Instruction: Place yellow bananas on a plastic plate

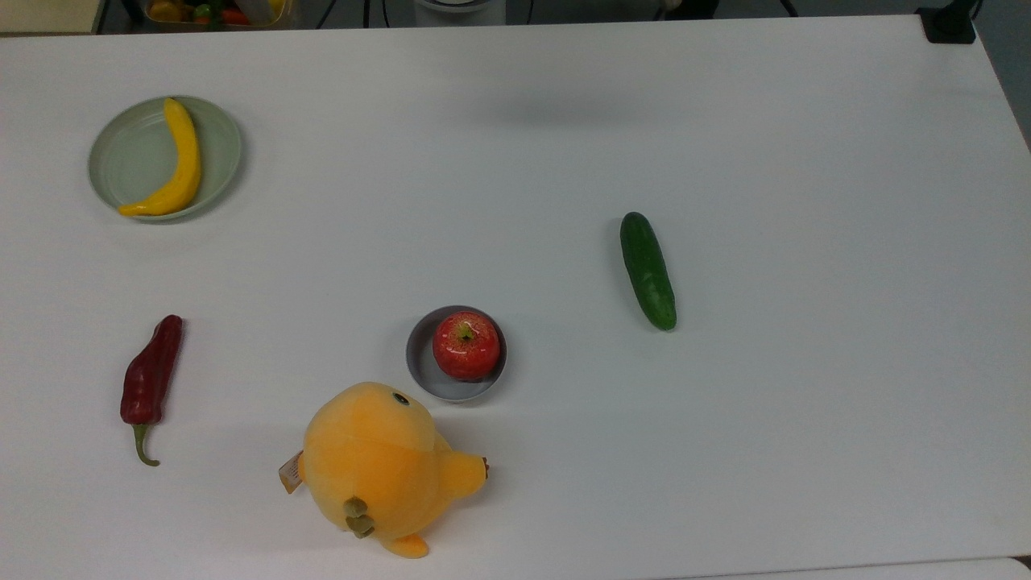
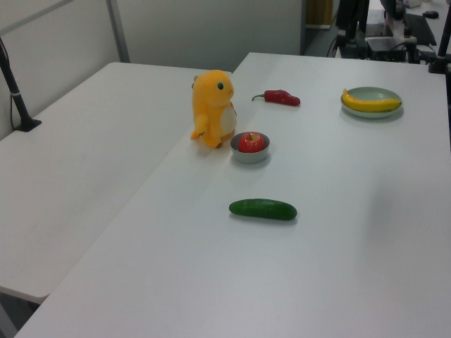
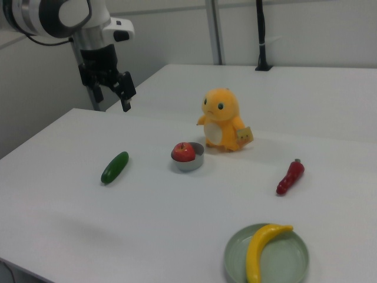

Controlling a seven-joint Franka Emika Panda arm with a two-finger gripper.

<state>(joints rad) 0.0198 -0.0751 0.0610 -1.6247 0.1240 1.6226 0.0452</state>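
Resting across the sage-green plate (image 1: 129, 157), the banana (image 1: 179, 161) lay inside its rim — placement looked done. Gripper (image 3: 122, 88) hung well apart, fingers parted, empty — next move judged: retreat only.

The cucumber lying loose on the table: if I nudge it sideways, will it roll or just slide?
The cucumber looks round in section and smooth, lying flat on the bare table, so a push across its length would probably roll it. Its slight curve may make it veer. The glossy skin hints it could slip in a light pinch.
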